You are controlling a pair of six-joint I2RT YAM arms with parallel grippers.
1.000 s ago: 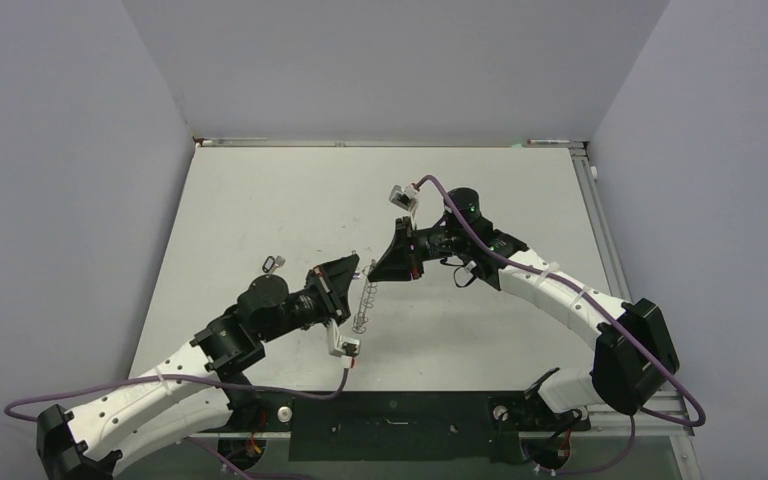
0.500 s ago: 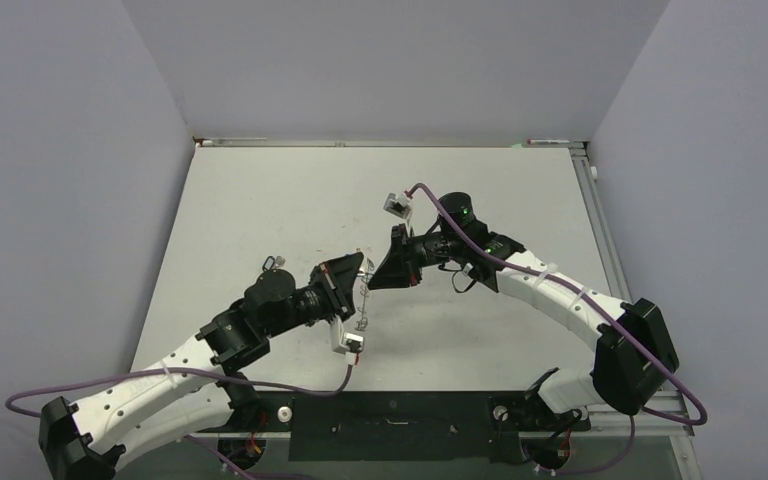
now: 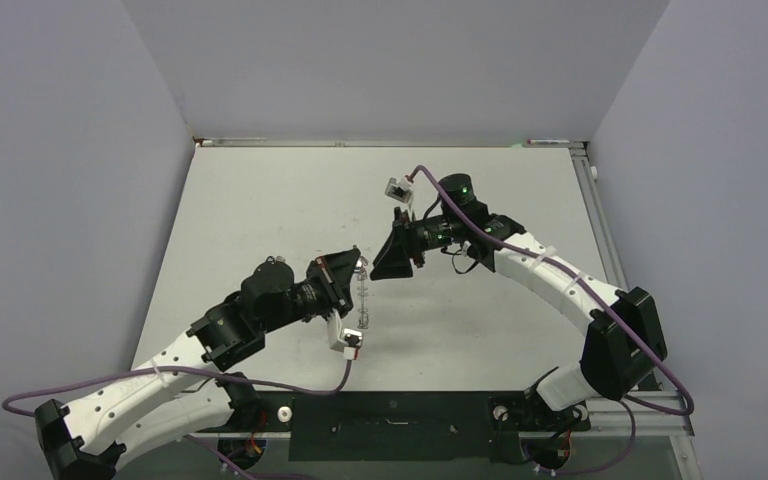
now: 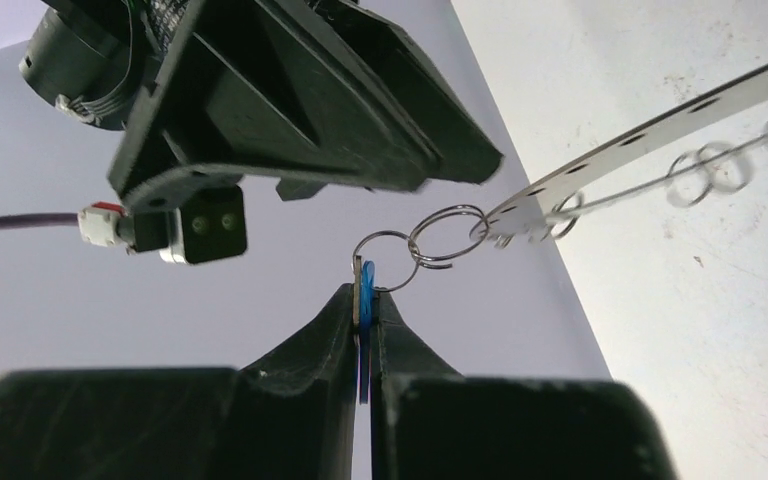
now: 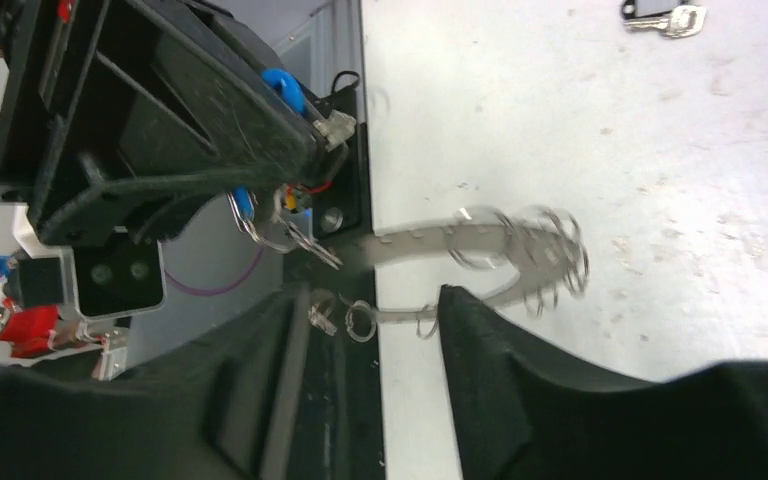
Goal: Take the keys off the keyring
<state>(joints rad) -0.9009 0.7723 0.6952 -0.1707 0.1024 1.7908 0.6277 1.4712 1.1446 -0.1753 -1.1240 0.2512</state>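
My left gripper (image 4: 364,292) is shut on the blue head of a key (image 4: 366,345). That key hangs by two wire loops (image 4: 430,240) from the keyring (image 4: 660,125), a flat grey band with holes and more loops along its rim. From above, the keyring (image 3: 363,300) dangles below the left gripper (image 3: 356,268). My right gripper (image 3: 388,262) stands open beside it. In the right wrist view the blurred keyring (image 5: 480,245) lies between and beyond the spread fingers (image 5: 520,370) of the right gripper (image 5: 372,300), which touch nothing.
One silvery key (image 5: 665,18) lies loose on the white table (image 3: 260,200), far from the right gripper. Grey walls enclose the table on three sides. The two arms meet near the table's middle.
The right gripper has opened and let go of the keyring, which now swings from the left gripper's key. The right arm has drawn back a little.
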